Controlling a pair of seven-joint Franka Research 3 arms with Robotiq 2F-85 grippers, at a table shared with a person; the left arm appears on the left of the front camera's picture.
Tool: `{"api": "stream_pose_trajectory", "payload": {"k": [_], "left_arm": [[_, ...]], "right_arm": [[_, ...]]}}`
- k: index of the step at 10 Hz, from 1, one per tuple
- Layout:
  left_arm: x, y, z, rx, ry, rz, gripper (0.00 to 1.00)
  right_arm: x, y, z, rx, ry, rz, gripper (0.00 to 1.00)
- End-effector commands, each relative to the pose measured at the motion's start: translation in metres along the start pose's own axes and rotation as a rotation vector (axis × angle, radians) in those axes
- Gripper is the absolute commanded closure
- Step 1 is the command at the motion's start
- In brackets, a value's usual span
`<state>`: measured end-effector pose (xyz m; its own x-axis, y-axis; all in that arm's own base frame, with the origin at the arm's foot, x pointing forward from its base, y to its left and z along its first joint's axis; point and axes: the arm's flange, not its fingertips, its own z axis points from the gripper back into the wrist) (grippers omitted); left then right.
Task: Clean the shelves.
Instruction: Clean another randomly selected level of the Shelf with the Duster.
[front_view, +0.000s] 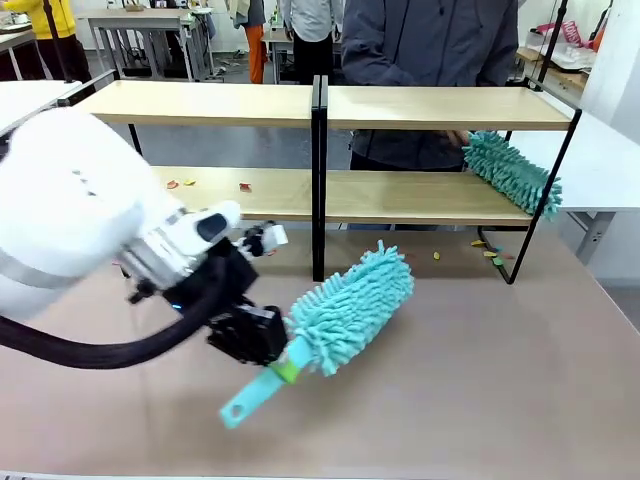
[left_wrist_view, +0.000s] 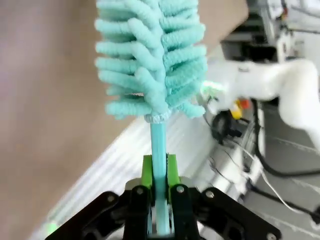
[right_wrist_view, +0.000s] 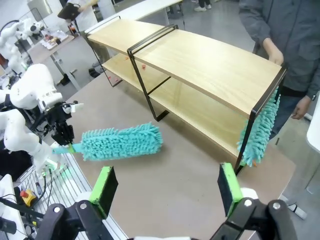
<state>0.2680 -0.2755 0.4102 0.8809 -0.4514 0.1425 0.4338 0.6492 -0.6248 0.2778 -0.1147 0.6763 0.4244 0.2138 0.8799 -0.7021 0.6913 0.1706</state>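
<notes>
The shelves (front_view: 400, 108) stand across the far half of the table, two light-wood boards on a black frame, also seen from the right wrist as the shelves (right_wrist_view: 200, 65). My left gripper (front_view: 283, 358) is shut on the handle of a teal fluffy duster (front_view: 355, 300), held low over the table in front of the centre divider. From the left wrist, the green pads (left_wrist_view: 146, 172) clamp the handle and the duster (left_wrist_view: 150, 55) points away. My right gripper (right_wrist_view: 166, 185) is open with nothing between its fingers, high above the table's right front.
A second teal duster (front_view: 512, 172) lies at the right end of the lower board. A person in a grey jacket (front_view: 430, 40) stands behind the shelves. Small coloured scraps (front_view: 243, 186) dot the lower board's left half, and more scraps (front_view: 490, 252) lie on the table.
</notes>
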Motion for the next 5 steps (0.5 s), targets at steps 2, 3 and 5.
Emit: {"api": "stream_pose_trajectory", "payload": {"k": [2,3,5], "left_arm": [[0.048,-0.009,-0.044,0.129,-0.047,0.032,0.87],[0.059,-0.008,-0.051,0.151,-0.075,0.082,0.87],[0.077,-0.004,-0.061,0.210,-0.111,0.139,0.87]], "right_arm": [[0.001,0.001,0.001,0.003,0.001,0.001,0.00],[0.001,0.001,0.001,0.003,0.001,0.001,0.00],[0.001,0.001,0.001,0.003,0.001,0.001,0.00]]}}
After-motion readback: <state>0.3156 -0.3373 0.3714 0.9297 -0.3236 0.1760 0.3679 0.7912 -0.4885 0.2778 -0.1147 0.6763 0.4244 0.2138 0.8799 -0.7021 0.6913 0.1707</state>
